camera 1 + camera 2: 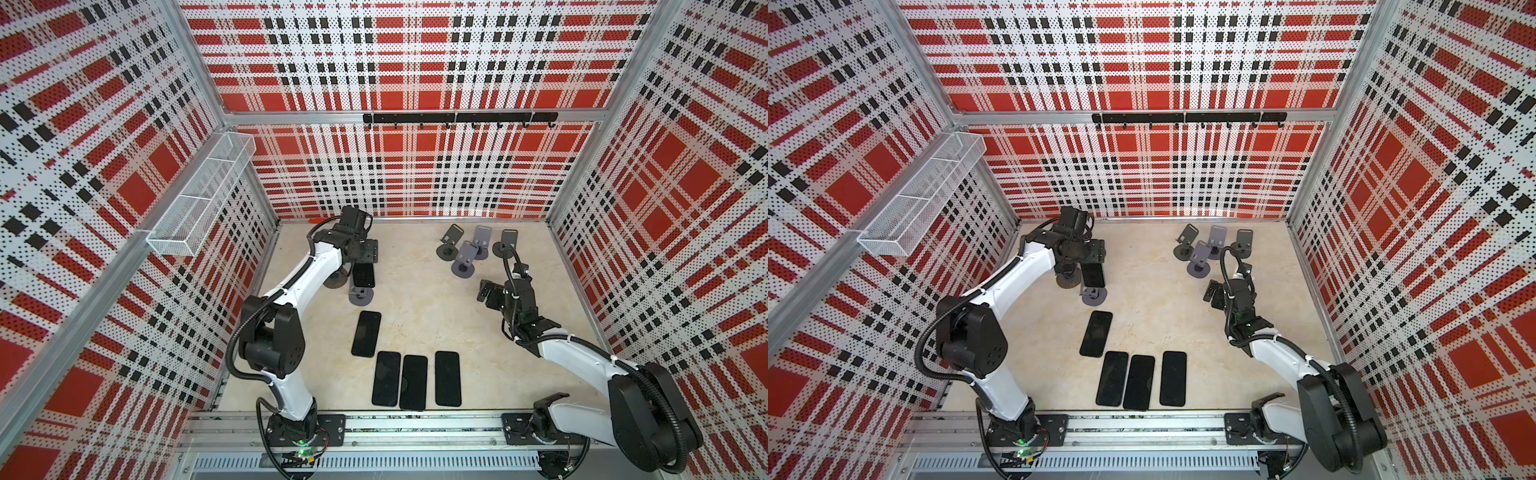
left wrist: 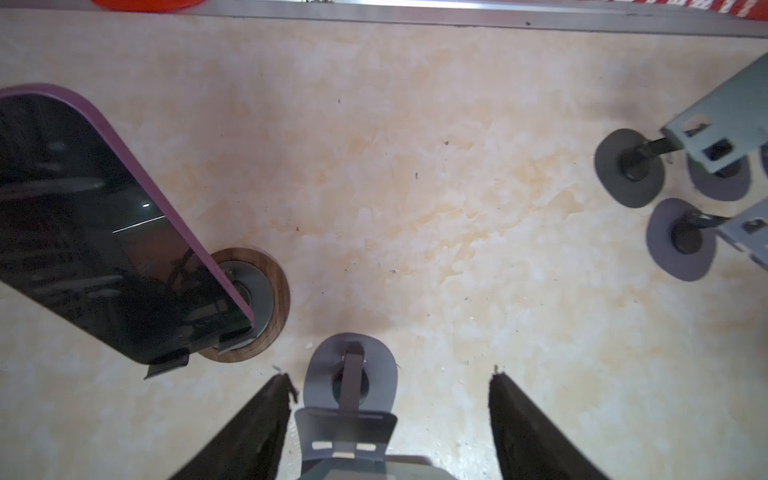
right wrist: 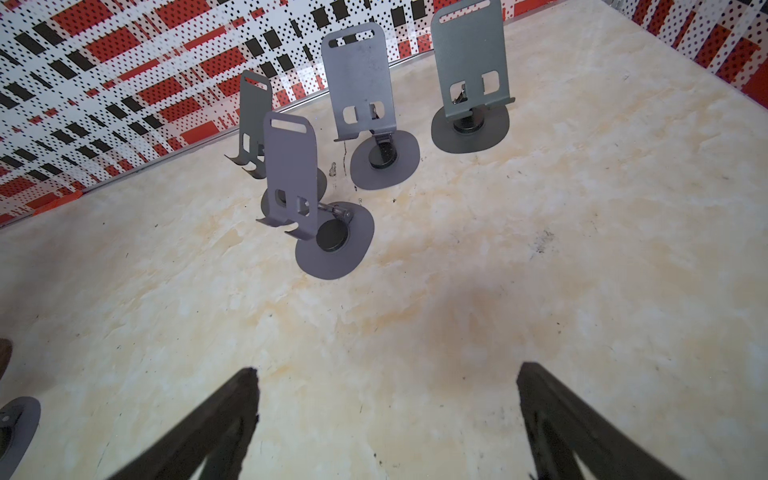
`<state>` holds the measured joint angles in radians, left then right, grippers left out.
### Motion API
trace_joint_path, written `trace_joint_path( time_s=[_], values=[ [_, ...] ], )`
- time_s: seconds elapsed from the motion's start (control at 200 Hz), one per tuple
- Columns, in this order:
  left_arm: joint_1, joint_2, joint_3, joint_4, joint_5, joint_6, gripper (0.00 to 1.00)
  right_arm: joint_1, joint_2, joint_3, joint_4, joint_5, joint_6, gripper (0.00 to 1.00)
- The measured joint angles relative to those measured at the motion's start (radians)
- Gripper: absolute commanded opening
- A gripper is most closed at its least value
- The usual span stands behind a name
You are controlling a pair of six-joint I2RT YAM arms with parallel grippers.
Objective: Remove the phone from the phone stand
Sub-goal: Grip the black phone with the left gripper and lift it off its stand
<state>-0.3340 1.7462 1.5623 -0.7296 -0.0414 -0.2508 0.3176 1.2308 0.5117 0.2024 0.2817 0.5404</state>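
Observation:
A black phone (image 1: 363, 275) (image 1: 1093, 275) hangs under my left gripper (image 1: 365, 254), right over the grey phone stand (image 1: 360, 296). In the left wrist view the stand's plate (image 2: 347, 432) shows its bare front face between my fingers (image 2: 257, 424), with table showing through its cut-outs. The left gripper (image 2: 390, 374) is shut on the phone, of which only a grey-green end (image 2: 415, 469) shows at the frame's lower edge. My right gripper (image 1: 484, 291) (image 3: 386, 370) hovers open over bare table at the right, nothing between its fingers.
A second phone (image 2: 104, 216) with a purple rim sits on a wooden-based stand (image 2: 276, 291) just left of the grey one. Several phones (image 1: 405, 382) lie flat near the front. Several empty stands (image 1: 467, 253) cluster at the back right. A wire basket (image 1: 199, 195) hangs on the left wall.

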Motion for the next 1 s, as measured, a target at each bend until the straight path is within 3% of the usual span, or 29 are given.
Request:
trace_joint_path(
  time_s=[0.311,0.997],
  values=[
    [-0.207,-0.012,0.046,-0.011,0.064,-0.019,0.60,0.000,0.001,0.003,-0.004,-0.008,0.000,1.00],
    [-0.352,0.148,-0.033,-0.021,0.054,-0.032,0.60,0.000,0.005,0.004,-0.019,-0.008,-0.001,1.00]
  ],
)
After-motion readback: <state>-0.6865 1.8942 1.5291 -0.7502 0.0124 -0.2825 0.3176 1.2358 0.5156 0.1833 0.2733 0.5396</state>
